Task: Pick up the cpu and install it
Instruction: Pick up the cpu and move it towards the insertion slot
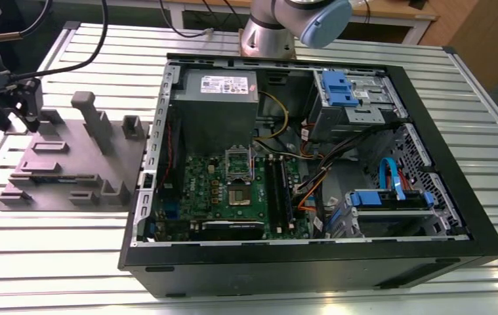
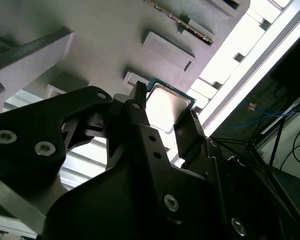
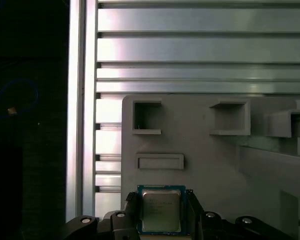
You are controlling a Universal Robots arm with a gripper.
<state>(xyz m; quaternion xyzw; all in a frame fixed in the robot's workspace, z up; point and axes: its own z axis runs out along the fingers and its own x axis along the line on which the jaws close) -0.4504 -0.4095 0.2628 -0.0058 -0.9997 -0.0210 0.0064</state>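
Clamping the cpu (image 3: 161, 210) by its edges at the grey fixture block (image 1: 60, 167), the gripper (image 2: 165, 111) has pickup underway, with the motherboard socket (image 1: 237, 191) unfilled.

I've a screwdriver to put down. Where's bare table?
The table is bare from the block to its near edge, and at the exterior view's right of the case. Crowded: the block, where the gripper clasps the cpu, and inside the case.

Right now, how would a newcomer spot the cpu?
On the exterior view's left of the open black computer case sits a grey-mauve plastic block with posts. Near its edge, the black gripper clasps the cpu: the one flat, shiny silver square, green-rimmed.
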